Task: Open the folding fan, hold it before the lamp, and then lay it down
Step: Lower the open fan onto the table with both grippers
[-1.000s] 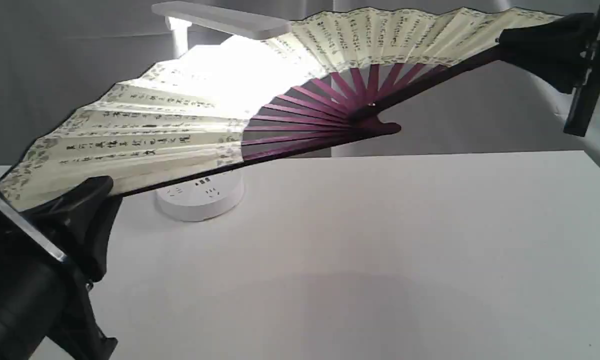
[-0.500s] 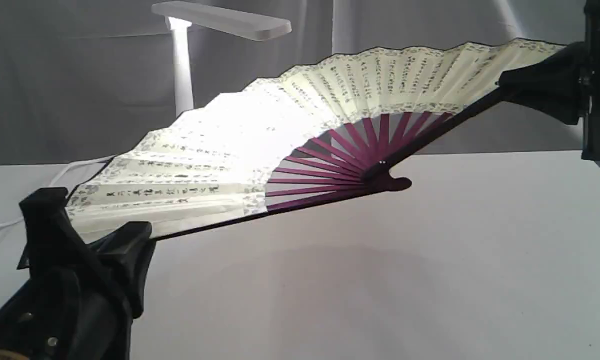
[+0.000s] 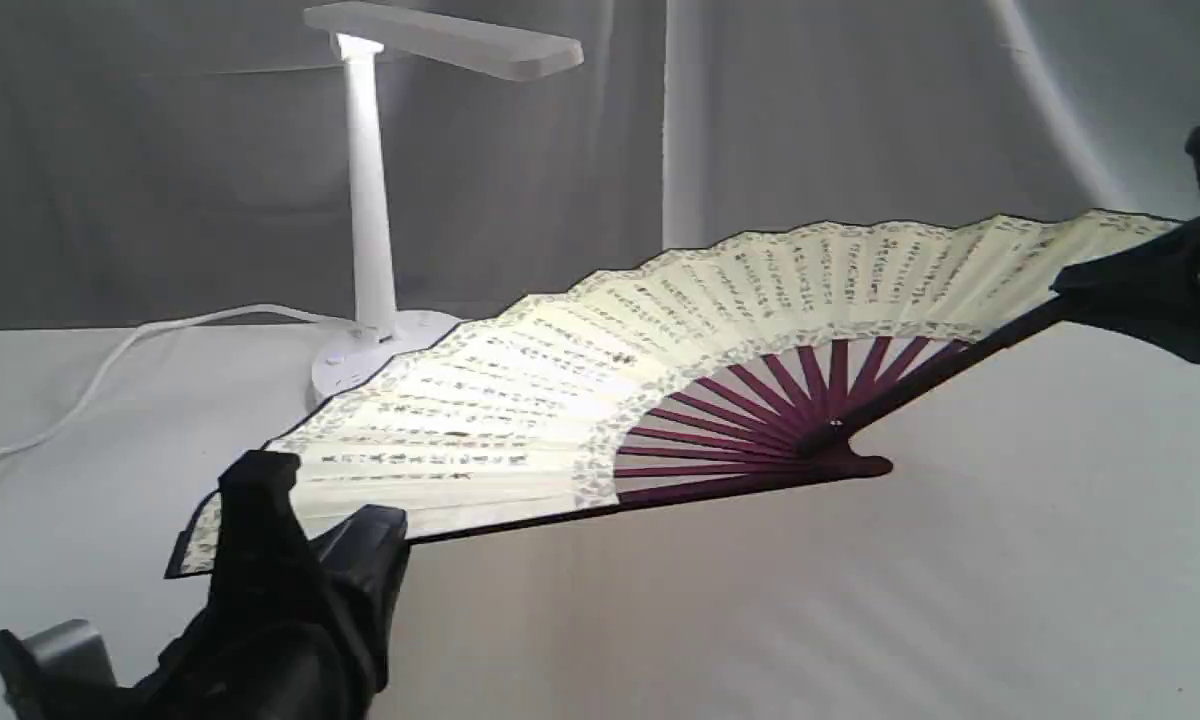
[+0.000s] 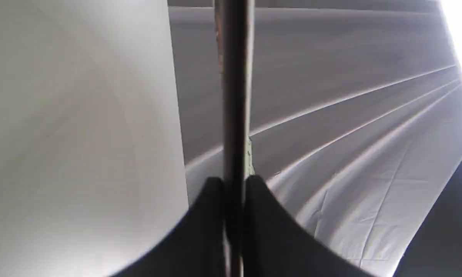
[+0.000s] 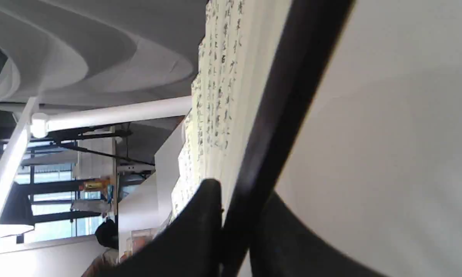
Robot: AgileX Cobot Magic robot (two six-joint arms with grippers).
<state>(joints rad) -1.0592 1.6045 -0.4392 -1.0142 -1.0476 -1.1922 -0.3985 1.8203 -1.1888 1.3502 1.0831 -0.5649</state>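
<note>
Two grips on folding fan, spread open: left hand clamping one guard, well above surface; fan hanging tilted before lamp base, not yet flat; right hand pinching other guard, higher. Likely laying-down step; next calling for lowering level, then releasing both.

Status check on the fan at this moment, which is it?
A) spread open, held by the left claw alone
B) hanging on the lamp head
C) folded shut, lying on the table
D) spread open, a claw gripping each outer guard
D: the folding fan is spread wide above the table, with the left claw shut on one outer guard and the right claw shut on the other.
</note>
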